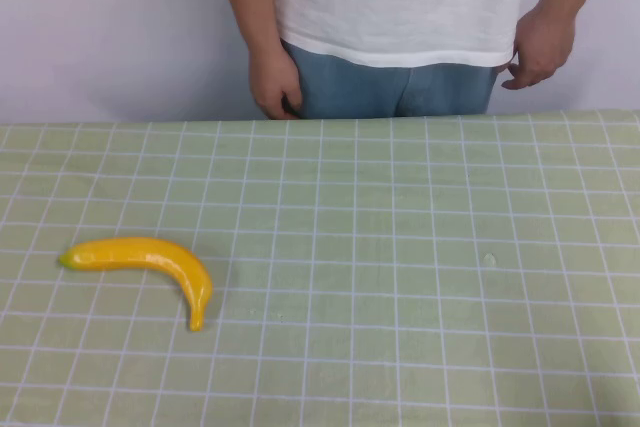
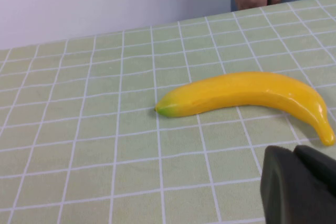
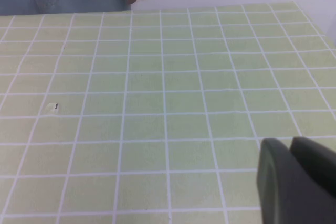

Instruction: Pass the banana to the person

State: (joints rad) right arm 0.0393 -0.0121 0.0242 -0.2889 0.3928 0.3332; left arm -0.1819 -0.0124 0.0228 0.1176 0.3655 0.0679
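The yellow banana (image 1: 150,262) lies flat on the green checked tablecloth at the left front, its greenish tip pointing left. It also shows in the left wrist view (image 2: 247,95). The person (image 1: 400,7) in a white T-shirt and blue jeans stands behind the table's far edge, both hands hanging down. My left gripper (image 2: 294,153) is shut and empty, held well above the table, short of the banana and not touching it. My right gripper (image 3: 290,145) is shut and empty over bare cloth on the right side. Neither gripper shows in the high view.
The tablecloth (image 1: 420,247) covers the whole table up to its far edge by the person. A small pale speck (image 1: 489,260) lies on the cloth at the right. A white wall stands behind the person.
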